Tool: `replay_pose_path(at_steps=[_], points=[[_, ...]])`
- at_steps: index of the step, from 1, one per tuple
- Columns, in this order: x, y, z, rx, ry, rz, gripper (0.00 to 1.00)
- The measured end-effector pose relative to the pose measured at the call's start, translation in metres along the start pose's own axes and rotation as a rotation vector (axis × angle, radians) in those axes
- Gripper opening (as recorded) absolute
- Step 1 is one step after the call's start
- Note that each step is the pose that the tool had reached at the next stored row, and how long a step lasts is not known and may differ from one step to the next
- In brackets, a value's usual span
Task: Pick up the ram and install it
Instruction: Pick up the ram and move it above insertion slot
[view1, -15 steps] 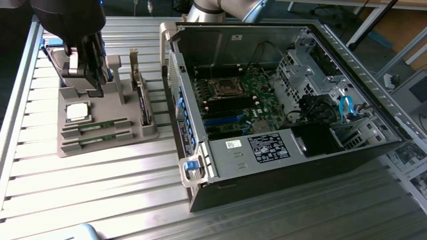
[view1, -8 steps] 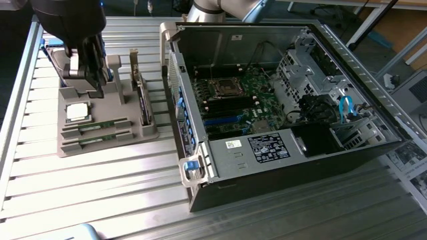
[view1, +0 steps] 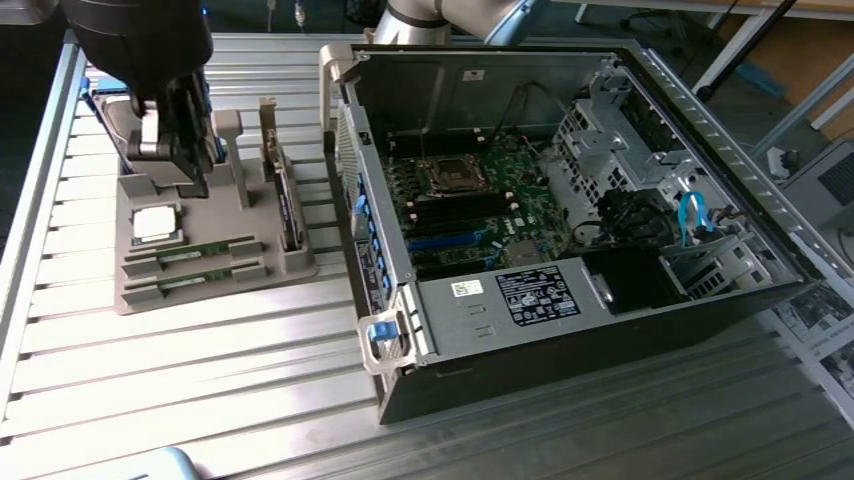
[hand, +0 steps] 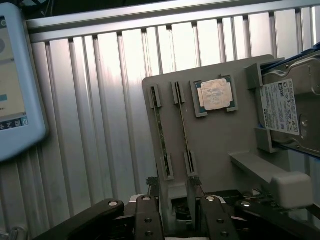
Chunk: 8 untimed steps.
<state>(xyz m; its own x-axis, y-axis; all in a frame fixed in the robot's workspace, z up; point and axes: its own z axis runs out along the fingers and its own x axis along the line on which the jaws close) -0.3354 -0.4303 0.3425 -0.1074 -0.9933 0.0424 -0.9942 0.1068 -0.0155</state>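
Gripper (hand: 173, 184) hovers partly open, empty, near the ram (hand: 161, 135) in its holder (hand: 220, 145).

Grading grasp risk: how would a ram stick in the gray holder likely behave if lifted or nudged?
The ram stick looks thin and narrow, so probably light and fairly stiff. It stands on edge in brackets of the gray holder, so a nudge would likely be blocked, not tip it. Its bare board suggests fragility.
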Motion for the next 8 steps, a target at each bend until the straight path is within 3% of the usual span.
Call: replay_pose_path(at_steps=[8], points=[[-0.0001, 0.0, 0.0026, 0.0, 0.0, 0.0, 0.36]])
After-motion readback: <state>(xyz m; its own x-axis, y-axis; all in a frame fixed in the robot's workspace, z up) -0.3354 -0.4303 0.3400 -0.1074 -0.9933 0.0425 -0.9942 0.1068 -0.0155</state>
